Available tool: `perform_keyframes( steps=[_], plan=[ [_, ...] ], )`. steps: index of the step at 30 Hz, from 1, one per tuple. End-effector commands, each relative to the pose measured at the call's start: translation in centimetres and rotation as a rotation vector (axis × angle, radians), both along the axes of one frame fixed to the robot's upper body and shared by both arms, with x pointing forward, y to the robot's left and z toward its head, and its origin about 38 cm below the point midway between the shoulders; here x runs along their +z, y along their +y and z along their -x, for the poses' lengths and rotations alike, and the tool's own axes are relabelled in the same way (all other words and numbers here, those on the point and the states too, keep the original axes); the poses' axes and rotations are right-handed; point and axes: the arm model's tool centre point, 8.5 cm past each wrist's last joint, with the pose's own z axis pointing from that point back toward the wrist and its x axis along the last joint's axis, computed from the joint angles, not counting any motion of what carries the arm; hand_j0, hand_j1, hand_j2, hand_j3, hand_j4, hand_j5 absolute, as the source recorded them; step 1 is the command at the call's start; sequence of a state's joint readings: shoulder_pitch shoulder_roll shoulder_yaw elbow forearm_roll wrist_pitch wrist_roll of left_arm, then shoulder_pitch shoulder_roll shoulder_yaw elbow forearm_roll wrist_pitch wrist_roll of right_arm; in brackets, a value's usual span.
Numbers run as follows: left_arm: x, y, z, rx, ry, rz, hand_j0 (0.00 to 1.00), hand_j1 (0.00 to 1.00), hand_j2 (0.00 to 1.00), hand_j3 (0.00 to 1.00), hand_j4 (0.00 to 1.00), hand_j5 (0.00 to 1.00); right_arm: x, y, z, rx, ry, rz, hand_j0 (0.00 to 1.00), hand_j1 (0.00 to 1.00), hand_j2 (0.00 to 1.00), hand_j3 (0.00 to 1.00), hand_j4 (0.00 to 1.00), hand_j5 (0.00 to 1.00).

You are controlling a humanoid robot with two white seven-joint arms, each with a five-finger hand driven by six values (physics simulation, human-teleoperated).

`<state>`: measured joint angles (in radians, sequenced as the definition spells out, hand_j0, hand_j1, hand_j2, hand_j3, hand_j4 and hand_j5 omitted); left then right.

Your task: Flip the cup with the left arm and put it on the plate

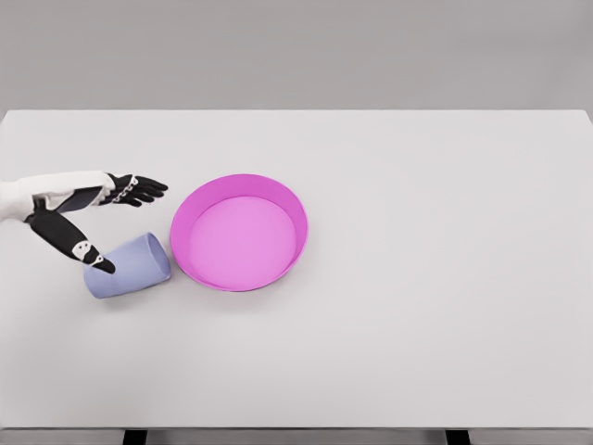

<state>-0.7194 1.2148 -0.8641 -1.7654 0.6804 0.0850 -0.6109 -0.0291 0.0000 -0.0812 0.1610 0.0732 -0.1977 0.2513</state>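
Cup (130, 266) beneath spread left fingers (139, 188)

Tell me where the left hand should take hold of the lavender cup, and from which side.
Grip the cup around its side wall, near the middle, coming from the left. It lies on its side on the table, one end facing the pink plate, so the curved wall is the part exposed. The left hand is open, fingers above the cup and thumb at its left end, probably well placed to close there.
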Motion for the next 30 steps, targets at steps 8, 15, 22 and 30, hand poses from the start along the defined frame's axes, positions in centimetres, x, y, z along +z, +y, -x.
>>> perform_keyframes(
  steps=[8, 15, 22, 30],
  plan=[
    [1.8, -0.3, -0.1, -0.08, -0.18, 0.022, 1.0, 1.0, 1.0, 1.0, 1.0, 1.0, 0.0, 0.0, 0.0, 0.0, 0.001, 0.0, 1.0, 1.0, 1.0, 1.0, 1.0, 1.0],
    [1.4, 0.0, 0.2, -0.072, -0.178, 0.028, 1.0, 1.0, 1.0, 1.0, 1.0, 1.0, 0.0, 0.0, 0.0, 0.0, 0.0, 0.0, 1.0, 1.0, 1.0, 1.0, 1.0, 1.0],
    [-0.4, -0.4, 0.6, -0.074, -0.137, 0.045, 1.0, 1.0, 1.0, 1.0, 1.0, 1.0, 0.0, 0.0, 0.0, 0.0, 0.0, 0.0, 1.0, 1.0, 1.0, 1.0, 1.0, 1.0],
    [-0.9, 0.7, 1.1, -0.03, -0.12, 0.067, 1.0, 1.0, 1.0, 1.0, 1.0, 1.0, 0.0, 0.0, 0.0, 0.0, 0.0, 0.0, 1.0, 1.0, 1.0, 1.0, 1.0, 1.0]
  ],
)
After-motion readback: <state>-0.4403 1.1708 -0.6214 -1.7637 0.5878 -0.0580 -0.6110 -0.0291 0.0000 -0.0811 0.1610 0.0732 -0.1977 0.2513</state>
